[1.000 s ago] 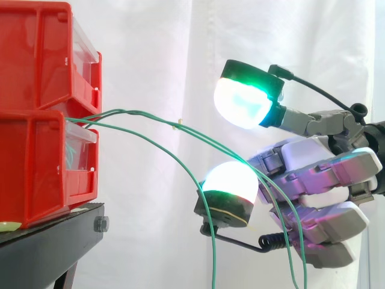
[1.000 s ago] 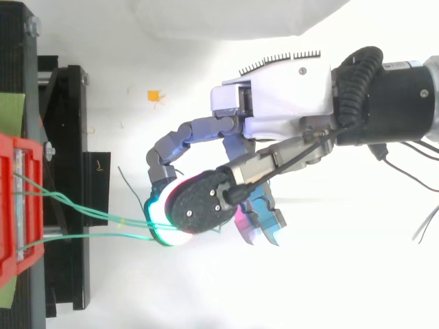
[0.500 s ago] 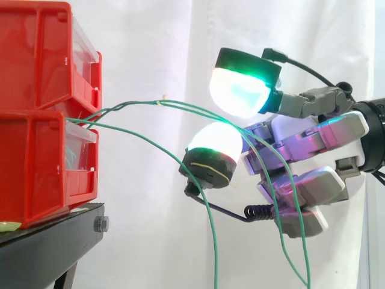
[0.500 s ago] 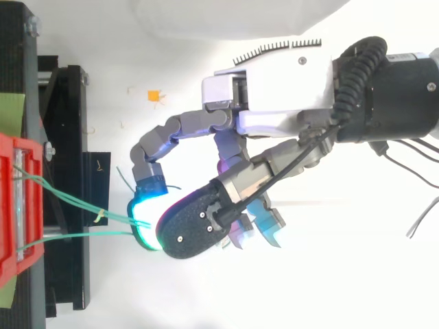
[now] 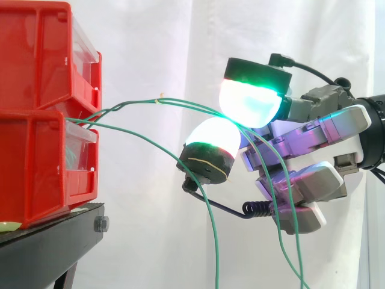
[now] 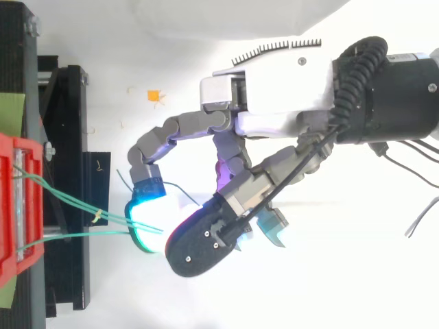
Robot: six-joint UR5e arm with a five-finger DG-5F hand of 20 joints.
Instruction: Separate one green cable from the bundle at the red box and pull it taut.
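The hand (image 5: pixel 313 141) is curled, its green-lit upper pad (image 5: pixel 249 102) sitting lower than half a second ago, so the gap to the white lower pad (image 5: pixel 212 139) has nearly closed. Draped over the lower pad is the cable pair (image 5: pixel 180 103), which bends there and drops down past the palm. From above, the black-backed fingertip (image 6: pixel 202 247) has swung back from the cyan-lit pad (image 6: pixel 144 229), where before they overlapped. The pair's arc back to the red box (image 5: pixel 36 168) has lifted, its small pale tie (image 5: pixel 159 101) nearer the box and higher than a second ago. The third cable (image 5: pixel 215 253) hangs free under the lower pad. The box sits on the black stand (image 5: pixel 54 241).
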